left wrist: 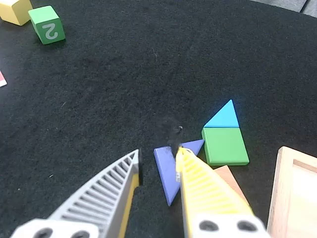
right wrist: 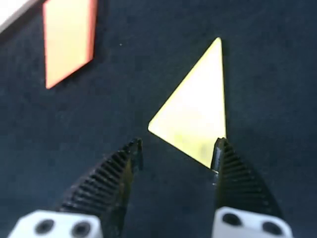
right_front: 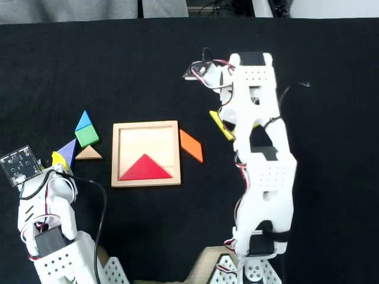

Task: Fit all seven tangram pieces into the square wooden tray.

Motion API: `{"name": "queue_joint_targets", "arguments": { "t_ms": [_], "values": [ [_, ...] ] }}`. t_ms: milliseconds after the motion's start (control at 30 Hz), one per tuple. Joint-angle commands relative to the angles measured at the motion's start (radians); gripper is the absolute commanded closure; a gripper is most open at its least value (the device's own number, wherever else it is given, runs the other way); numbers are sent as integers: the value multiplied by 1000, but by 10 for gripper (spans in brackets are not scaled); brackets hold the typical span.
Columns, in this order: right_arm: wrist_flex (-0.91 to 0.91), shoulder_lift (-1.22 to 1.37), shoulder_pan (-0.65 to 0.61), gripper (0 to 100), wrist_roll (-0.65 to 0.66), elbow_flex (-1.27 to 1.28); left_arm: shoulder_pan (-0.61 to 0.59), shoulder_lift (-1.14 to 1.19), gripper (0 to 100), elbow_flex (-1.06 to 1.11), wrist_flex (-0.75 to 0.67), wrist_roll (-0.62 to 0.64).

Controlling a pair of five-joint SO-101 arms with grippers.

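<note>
Found tray (right_front: 116, 155) mid-table (right_front: 331, 118) holding only a red triangle (right_front: 145, 168), with right fingers (right wrist: 114, 173) apart astride the yellow triangle (right wrist: 198, 114) to its right and left fingers (left wrist: 208, 193) apart over the purple triangle (left wrist: 166, 171) to its left, apparently poised for pick-up.

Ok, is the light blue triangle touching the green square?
Touching. The left wrist view shows the light blue triangle lying with a short edge flush against one edge of the green square, with no gap visible between them.
</note>
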Motion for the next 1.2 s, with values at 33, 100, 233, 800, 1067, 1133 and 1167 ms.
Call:
{"name": "queue_joint_targets", "arguments": {
  "t_ms": [33, 100, 233, 800, 1067, 1133, 1167],
  "values": [
    [34, -125, 12, 773, 91, 99, 18, -8, 870, 4, -23, 8],
    [3, -145, 12, 773, 126, 159, 18, -8, 870, 4, -23, 8],
    [-172, -145, 14, 772, 135, 271, 18, -8, 870, 4, -23, 8],
    [-433, -145, 68, 767, 140, 458, 19, -8, 870, 4, -23, 8],
    [-284, -239, 66, 773, 141, 374, 19, -8, 870, 4, -23, 8],
    [-226, -252, 66, 778, 141, 378, 19, -8, 870, 4, -23, 8],
    [-196, -252, 66, 791, 141, 392, 19, -8, 870, 4, -23, 8]
  ]
}}
